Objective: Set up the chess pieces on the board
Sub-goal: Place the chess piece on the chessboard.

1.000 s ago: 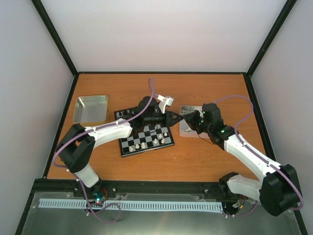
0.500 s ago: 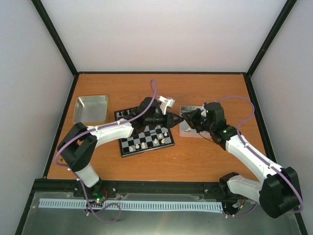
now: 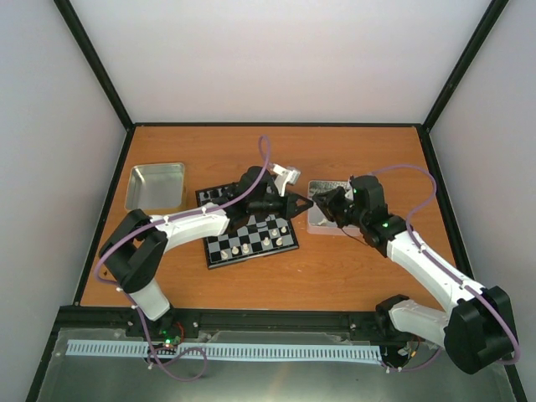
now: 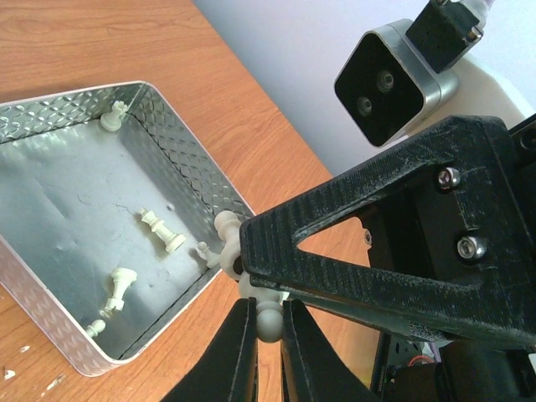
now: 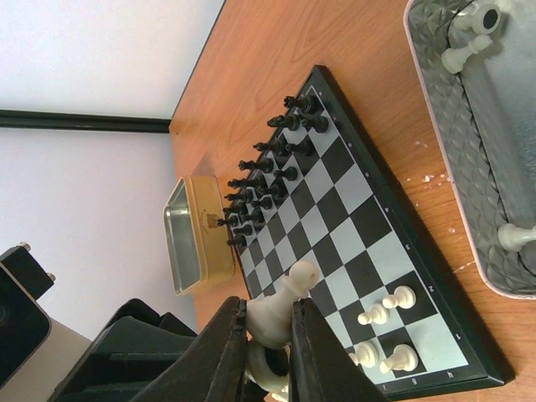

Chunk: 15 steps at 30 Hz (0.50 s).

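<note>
**Item:** one cream-white chess piece (image 5: 276,316). Smooth moulded plastic, with a rounded head, waisted stem and flared base.

**Handling (judged):** very light, rigid and slippery. Best taken across the stem.

**Location:** held above the desk (image 4: 84,42), between the board (image 5: 352,201) and the right tray (image 4: 67,184).

**Hold:** my right gripper (image 5: 270,335) pinches its body. My left gripper (image 4: 266,335) is pressed onto what looks like the same piece's end.

**Also:** more chess pieces (image 4: 163,233) lie in the embossed metal tray.

The board (image 3: 219,248), a flat square of black and silver-grey checks, lies slightly rotated at the bench centre, with cream-white chess pieces (image 5: 401,296) upright on its near rows, others scattered in the silver tray (image 4: 50,201) toward the right edge, and one held aloft between them.
</note>
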Each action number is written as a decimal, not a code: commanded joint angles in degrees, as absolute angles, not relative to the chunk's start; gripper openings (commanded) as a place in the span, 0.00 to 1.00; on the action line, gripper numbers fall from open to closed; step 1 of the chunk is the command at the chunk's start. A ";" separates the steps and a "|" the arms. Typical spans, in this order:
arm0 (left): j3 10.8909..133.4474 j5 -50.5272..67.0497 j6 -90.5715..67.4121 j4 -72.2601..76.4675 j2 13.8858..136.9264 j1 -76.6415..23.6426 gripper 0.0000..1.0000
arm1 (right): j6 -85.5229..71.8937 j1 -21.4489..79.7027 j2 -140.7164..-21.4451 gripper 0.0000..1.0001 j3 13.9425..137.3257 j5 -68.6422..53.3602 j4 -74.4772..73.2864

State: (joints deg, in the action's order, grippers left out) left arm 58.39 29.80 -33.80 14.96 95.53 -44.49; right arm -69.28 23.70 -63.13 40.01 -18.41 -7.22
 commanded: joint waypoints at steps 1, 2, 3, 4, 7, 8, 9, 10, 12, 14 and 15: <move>60.98 29.50 -32.46 16.13 96.50 -45.00 0.01 | -66.72 23.40 -61.84 0.15 40.11 -13.99 -10.92; 60.99 29.51 -32.36 15.99 96.57 -44.97 0.01 | -66.06 23.46 -61.79 0.15 40.50 -12.49 -12.07; 61.06 29.56 -32.35 15.76 96.74 -44.97 0.01 | -64.92 23.47 -61.69 0.16 40.84 -11.03 -12.85; 61.09 29.55 -32.25 15.47 96.85 -45.00 0.00 | -63.77 23.42 -61.58 0.17 41.18 -9.05 -13.66; 60.73 29.01 -31.96 14.03 96.68 -45.00 0.01 | -60.11 23.37 -61.96 0.18 42.73 -1.42 -17.08; 60.62 28.69 -31.87 13.14 96.49 -45.00 0.01 | -58.86 23.36 -62.34 0.18 43.06 0.25 -17.88; 60.36 28.46 -31.64 12.27 96.22 -44.98 0.01 | -57.44 23.30 -63.02 0.19 43.33 1.17 -18.36; 60.14 28.07 -31.33 11.17 95.71 -45.00 0.01 | -55.93 23.20 -63.61 0.19 43.59 1.66 -18.57; 59.86 26.80 -30.57 8.05 94.47 -45.00 0.01 | -52.78 23.12 -65.59 0.19 43.99 1.97 -18.96; 59.97 24.85 -29.09 3.06 93.16 -44.93 0.01 | -49.54 22.99 -67.74 0.19 44.43 1.16 -19.48; 60.10 23.61 -28.38 -0.21 92.40 -44.87 0.01 | -48.04 22.95 -68.85 0.19 44.81 0.80 -20.00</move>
